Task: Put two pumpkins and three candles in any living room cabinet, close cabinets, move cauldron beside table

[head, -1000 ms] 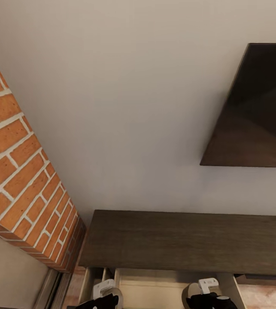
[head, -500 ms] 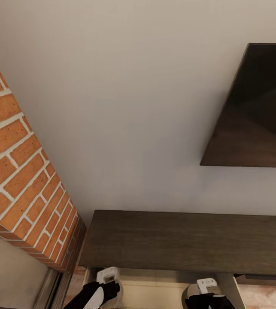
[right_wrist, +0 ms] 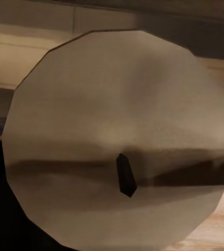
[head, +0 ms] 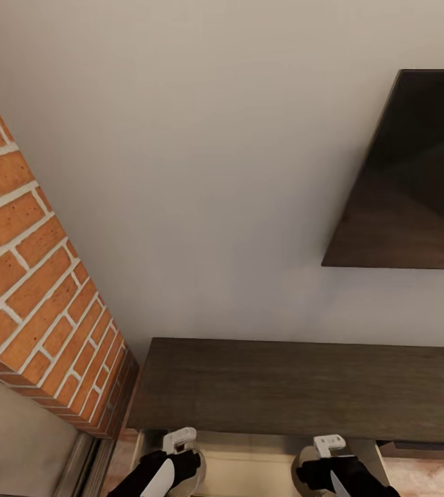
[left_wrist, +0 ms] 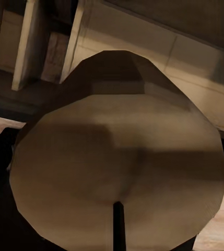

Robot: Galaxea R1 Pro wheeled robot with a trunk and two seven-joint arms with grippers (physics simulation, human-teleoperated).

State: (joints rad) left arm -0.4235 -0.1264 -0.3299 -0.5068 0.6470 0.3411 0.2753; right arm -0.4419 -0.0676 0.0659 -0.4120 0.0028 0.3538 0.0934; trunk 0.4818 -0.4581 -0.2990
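Each arm carries a candle over the open drawer of the long, low, dark-brown wooden cabinet, whose paler inside shows just below its flat top in the head view.

Left tool: seems to be grasping a squat, beige, faceted wax candle with a dark wick, seen end-on in the left wrist view; the fingers themselves are hidden behind it, so the grip is inferred, not seen. Drawer walls lie beyond the candle.

Right tool: likewise appears clenched on a second beige, round, faceted candle, wick toward the camera, pale drawer panels behind it.

Surroundings: orange brick column at left, dark wall-mounted screen at upper right, plain wall between.

Risks, as judged:
- Both candles block their wrist cameras, so a release may be half blind; one let go over the drawer rim could tip out onto the floor.
- The two tools are near one another over one drawer; lowering together could knock them, or a candle, against the drawer front.
- A candle left standing tall might stop the drawer closing.

Against the frame a second ago: the left arm has pushed forward, more of its black-and-white forearm showing; the right tool has shifted slightly too. The camera has not moved.
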